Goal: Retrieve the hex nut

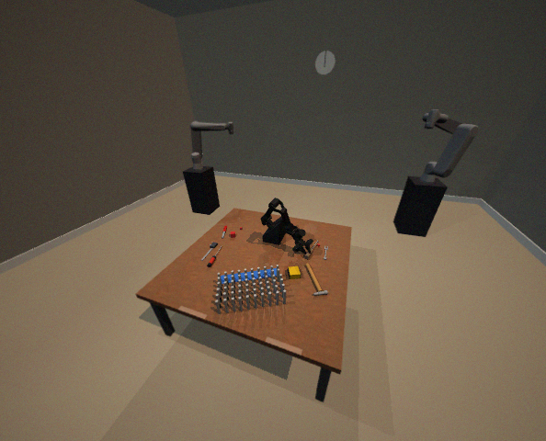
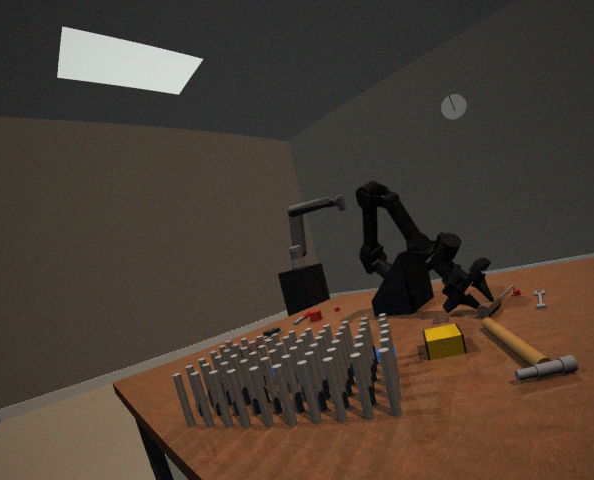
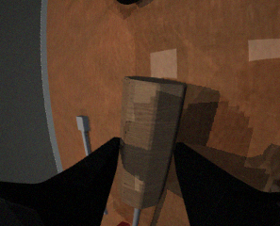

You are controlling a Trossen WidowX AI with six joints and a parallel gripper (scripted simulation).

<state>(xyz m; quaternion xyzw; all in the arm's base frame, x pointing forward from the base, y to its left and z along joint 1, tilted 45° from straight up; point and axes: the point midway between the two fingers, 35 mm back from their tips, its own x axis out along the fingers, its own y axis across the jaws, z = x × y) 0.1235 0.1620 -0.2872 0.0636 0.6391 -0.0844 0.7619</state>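
My gripper (image 1: 307, 253) (image 2: 486, 304) (image 3: 147, 146) is shut on the faceted wooden handle (image 3: 146, 108) of a tool, with one finger on each side. The tool's thin metal shaft (image 2: 504, 295) (image 3: 137, 217) points away from the spacers. The handle is at or just above the table top; I cannot tell which. The grey metal spacers (image 1: 247, 302) (image 2: 310, 384) stand upright in several rows. The blue taped strip (image 1: 261, 274) runs along their side nearest the arm. The hex nut is not visible among the spacers.
A yellow block (image 1: 293, 272) (image 2: 444, 342) sits beside the spacer field. A hammer (image 1: 312, 277) (image 2: 514, 341) lies beyond it. A wrench (image 1: 325, 253) (image 2: 540, 299) and a small red cube (image 2: 516, 292) lie near the held tool. A red-handled screwdriver (image 1: 211, 261) lies across the table.
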